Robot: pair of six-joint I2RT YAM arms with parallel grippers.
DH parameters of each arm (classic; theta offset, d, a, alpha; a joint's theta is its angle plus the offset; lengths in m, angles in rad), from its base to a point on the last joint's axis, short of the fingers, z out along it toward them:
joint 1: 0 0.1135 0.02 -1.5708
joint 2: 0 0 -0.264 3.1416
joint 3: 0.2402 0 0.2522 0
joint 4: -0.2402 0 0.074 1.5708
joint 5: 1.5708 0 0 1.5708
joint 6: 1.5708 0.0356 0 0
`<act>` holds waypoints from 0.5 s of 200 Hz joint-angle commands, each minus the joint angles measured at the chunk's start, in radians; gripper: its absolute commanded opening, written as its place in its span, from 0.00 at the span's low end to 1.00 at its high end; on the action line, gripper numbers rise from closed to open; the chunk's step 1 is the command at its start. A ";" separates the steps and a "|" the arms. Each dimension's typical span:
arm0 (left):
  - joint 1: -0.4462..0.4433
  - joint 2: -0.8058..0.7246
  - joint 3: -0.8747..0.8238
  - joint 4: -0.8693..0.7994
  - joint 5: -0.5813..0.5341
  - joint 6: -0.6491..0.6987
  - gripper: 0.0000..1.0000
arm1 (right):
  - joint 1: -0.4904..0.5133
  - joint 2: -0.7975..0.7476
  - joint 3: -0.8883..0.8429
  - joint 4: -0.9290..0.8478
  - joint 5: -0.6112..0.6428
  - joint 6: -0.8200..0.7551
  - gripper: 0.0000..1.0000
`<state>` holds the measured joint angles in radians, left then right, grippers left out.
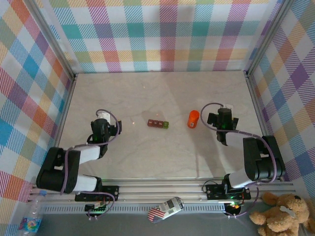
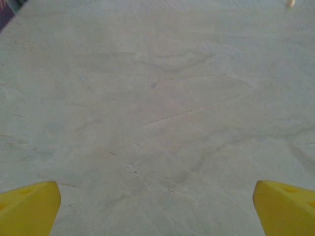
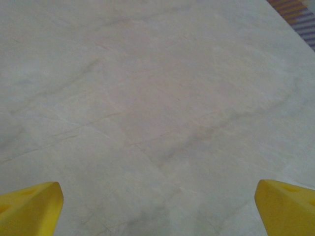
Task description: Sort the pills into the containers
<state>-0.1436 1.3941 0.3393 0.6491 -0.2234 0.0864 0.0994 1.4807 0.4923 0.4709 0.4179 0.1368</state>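
The containers [image 1: 158,124] are a short dark red-brown strip with a green right-hand end, lying at mid-table. The pills are too small for me to make out. My left gripper [image 1: 102,113] rests well to the left of the strip. In the left wrist view the left gripper [image 2: 157,209] is open, its yellow fingertips [image 2: 29,207] wide apart over bare table. My right gripper [image 1: 225,108] sits to the right of the strip. In its own wrist view the right gripper [image 3: 157,209] is open too, yellow fingertips [image 3: 285,206] wide, nothing between them.
An orange cylindrical bottle [image 1: 193,119] stands between the strip and my right gripper. A tiny pale speck [image 2: 290,3] lies far ahead of the left gripper. Checked walls [image 1: 162,34] close in the pale marbled table [image 1: 147,157] on three sides.
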 commanded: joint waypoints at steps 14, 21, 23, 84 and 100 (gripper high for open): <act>0.033 0.179 0.011 0.301 0.121 -0.005 1.00 | -0.044 0.039 -0.134 0.443 -0.267 -0.117 1.00; 0.048 0.159 0.070 0.148 0.147 -0.010 1.00 | -0.048 0.081 -0.160 0.560 -0.272 -0.126 1.00; 0.056 0.160 0.081 0.133 0.163 -0.015 1.00 | -0.049 0.075 -0.157 0.537 -0.277 -0.124 1.00; 0.108 0.173 0.095 0.132 0.228 -0.060 1.00 | -0.079 0.054 -0.089 0.373 -0.371 -0.120 0.99; 0.110 0.174 0.094 0.134 0.228 -0.061 1.00 | -0.079 0.053 -0.090 0.376 -0.376 -0.124 0.99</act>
<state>-0.0376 1.5738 0.4244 0.7624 -0.0219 0.0410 0.0189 1.5421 0.3840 0.8055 0.0921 0.0380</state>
